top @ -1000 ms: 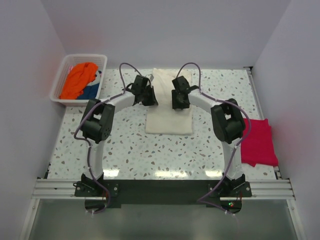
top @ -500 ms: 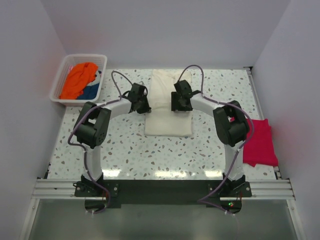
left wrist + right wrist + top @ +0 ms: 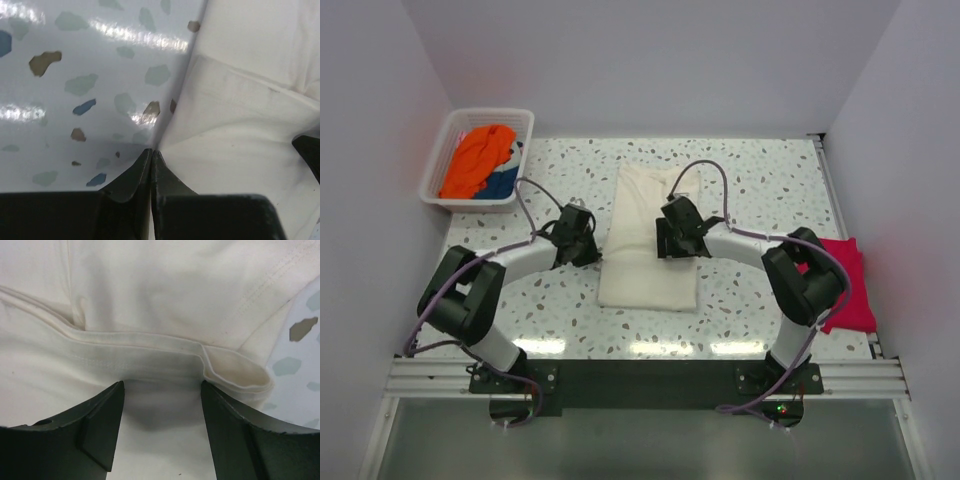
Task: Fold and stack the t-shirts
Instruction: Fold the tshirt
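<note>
Top external view puts the cream t-shirt [image 3: 645, 280], soft cotton folded to a long narrow rectangle, mid-frame on the glossy speckled bench [image 3: 770, 180], so I judge the halving fold to be the step in hand. Left claw [image 3: 151, 156] is pinched tight at the shirt's edge, though I cannot tell whether cloth sits between the tips, while the right claw [image 3: 161, 390] stands wide over a stitched hem. Next they likely need firm grips on one short end to carry it over the other.
</note>
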